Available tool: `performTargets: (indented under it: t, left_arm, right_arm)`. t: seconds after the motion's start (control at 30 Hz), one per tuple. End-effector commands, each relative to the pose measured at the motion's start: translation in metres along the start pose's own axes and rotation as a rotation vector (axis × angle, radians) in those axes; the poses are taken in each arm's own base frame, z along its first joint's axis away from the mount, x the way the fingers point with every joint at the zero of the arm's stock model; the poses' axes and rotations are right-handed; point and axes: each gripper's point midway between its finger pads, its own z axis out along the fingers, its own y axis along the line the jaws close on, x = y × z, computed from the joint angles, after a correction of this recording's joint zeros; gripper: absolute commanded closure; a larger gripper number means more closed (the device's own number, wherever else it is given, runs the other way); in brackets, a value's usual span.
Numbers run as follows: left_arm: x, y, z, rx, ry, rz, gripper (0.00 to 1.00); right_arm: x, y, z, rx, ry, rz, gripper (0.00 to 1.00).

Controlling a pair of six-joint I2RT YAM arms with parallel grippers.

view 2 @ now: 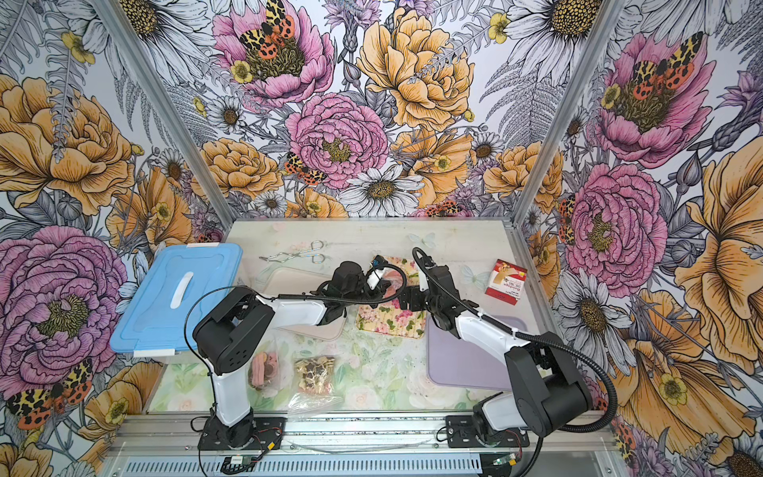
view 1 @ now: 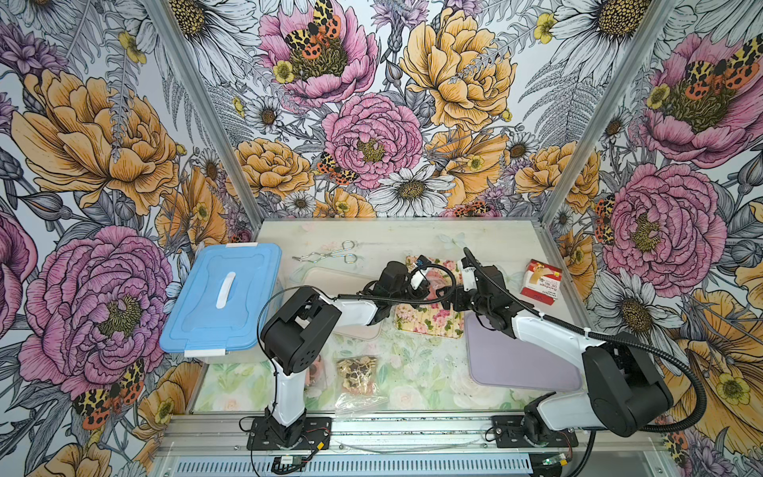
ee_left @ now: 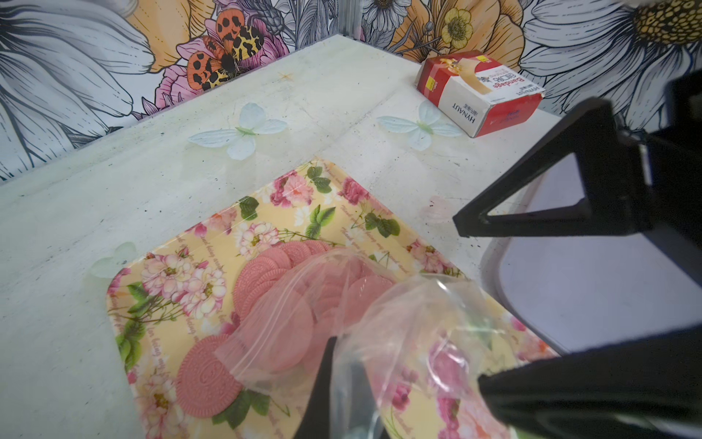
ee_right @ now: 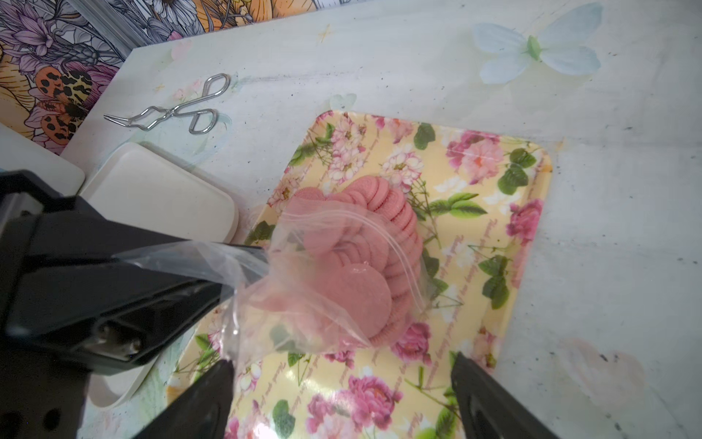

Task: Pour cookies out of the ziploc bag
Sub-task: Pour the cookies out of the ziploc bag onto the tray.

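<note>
Front edge of table: a clear bag of star-flower cookies [view 1: 356, 371], beige and dark brown, is lying flat. Just beside it, toward the left arm's base, a bag of ring-centred cookies [view 2: 266, 369] is showing in a top view. Both are lying well apart from the grippers. A lavender tray [view 1: 516, 359] is sitting at the right, partly under the right arm.

Mid-table: the floral tray [ee_right: 494, 182] is carrying the pink cookies [ee_right: 395, 213], which are overlapping in a heap near its middle. Some are lying bare, with ridged edges showing. Others are sitting under the film of the ziploc bag [ee_right: 304, 228]; cannot tell which of these are inside it.

The left gripper [ee_right: 239, 270] is pinching a bunched corner of the bag with its jaws closed tight on the plastic. It is holding that corner lifted while the zip end is draping over the heap. The right gripper [ee_right: 342, 361] is hovering over the tray just beside the bag, jaws spread wide, gripping nothing.

Far side: a beige tray [ee_right: 159, 197] is lying just beside the floral tray, with metal tongs [ee_right: 171, 110] beyond it. A red bandage box [ee_left: 478, 91] is sitting toward the right rear. A blue-lidded bin [view 1: 223, 297] is standing at the left.
</note>
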Motion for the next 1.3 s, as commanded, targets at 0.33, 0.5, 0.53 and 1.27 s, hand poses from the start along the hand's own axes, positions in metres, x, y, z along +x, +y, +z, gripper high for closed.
performTargets:
  t: [0.33, 0.5, 0.53, 1.27]
  left_arm:
    - [-0.034, 0.002, -0.011, 0.008, -0.095, -0.004, 1.0]
    - [-0.035, 0.0, -0.012, 0.016, -0.099, -0.003, 1.0]
    - [-0.036, 0.0, -0.012, 0.019, -0.1, -0.003, 1.0]
    - [-0.042, -0.012, -0.018, 0.081, -0.114, 0.012, 1.0]
  right_arm:
    - [-0.012, 0.005, 0.002, -0.024, -0.011, -0.019, 0.07]
    - [-0.012, 0.004, -0.001, -0.016, -0.018, -0.026, 0.07]
    - [-0.013, 0.004, -0.001, -0.015, -0.018, -0.027, 0.07]
    - [-0.013, 0.002, -0.002, -0.001, -0.014, -0.035, 0.08]
